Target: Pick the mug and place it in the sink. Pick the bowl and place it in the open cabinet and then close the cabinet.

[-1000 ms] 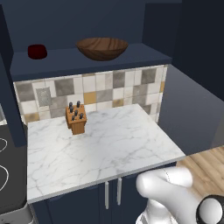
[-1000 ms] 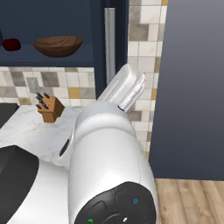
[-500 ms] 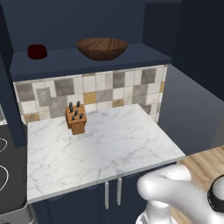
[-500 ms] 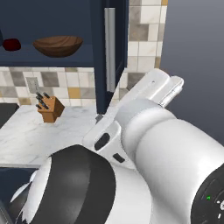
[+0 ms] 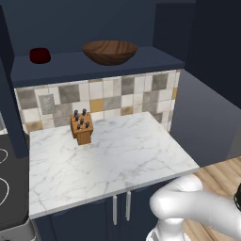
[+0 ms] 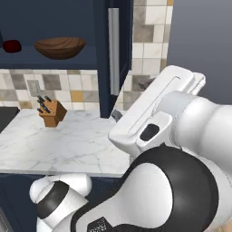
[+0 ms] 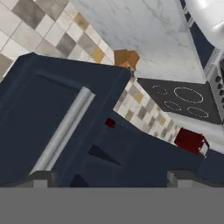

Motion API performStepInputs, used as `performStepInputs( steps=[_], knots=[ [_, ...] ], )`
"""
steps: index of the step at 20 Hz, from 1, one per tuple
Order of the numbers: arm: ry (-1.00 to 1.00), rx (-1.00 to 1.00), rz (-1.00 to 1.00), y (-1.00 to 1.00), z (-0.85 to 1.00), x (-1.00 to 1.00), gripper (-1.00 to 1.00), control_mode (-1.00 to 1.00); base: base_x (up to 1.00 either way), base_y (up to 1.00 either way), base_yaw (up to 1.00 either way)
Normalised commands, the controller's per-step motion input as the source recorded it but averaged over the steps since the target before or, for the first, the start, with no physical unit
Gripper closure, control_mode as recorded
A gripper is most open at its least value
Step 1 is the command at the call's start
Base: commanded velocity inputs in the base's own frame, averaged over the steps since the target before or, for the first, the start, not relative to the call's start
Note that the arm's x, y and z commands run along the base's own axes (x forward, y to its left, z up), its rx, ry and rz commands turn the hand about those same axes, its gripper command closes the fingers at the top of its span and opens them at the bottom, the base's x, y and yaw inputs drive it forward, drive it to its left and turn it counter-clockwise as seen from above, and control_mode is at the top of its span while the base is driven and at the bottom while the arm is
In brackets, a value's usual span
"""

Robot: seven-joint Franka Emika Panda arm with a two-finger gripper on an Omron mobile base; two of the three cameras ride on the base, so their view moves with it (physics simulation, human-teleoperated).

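The dark brown wooden bowl [image 5: 110, 51] [image 6: 60, 47] sits upright on the shelf of the open navy cabinet [image 5: 94, 66]. The cabinet's right door [image 6: 118, 54] stands swung out, with its silver bar handle [image 6: 113, 50] [image 7: 65, 129] facing me. My gripper [image 6: 131, 99] [image 7: 111, 179] hovers close in front of that door, a little below the handle. It is open, with nothing between its widely spread fingertips [image 7: 43, 178]. The mug and the sink are out of view.
A small dark red thing [image 5: 40, 55] [image 6: 12, 45] stands at the shelf's left end. A wooden knife block [image 5: 81, 127] [image 6: 51, 112] rests on the white marble counter [image 5: 117, 160]. A stove [image 7: 183, 98] lies to the counter's left. My own arm [image 6: 172, 181] blocks much of the right base view.
My arm has swung to the right and its elbow has risen in front of the right base camera. The bowl and the door have not moved, and the gripper has stayed open.
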Motion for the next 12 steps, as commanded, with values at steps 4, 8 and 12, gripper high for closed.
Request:
performStepInputs(
  steps=[4, 8, 12],
  knots=[
    [-0.03, 0.19, 0.19, -0.02, -0.12, 0.10, -1.00, -1.00, 0.00, 0.00, 0.00],
    [0.00, 0.27, 0.14, 0.00, -0.20, -0.05, -1.00, -1.00, 0.00, 0.00, 0.00],
    [0.00, 0.24, 0.14, 0.10, -0.08, 0.16, -1.00, -1.00, 0.00, 0.00, 0.00]
  ],
)
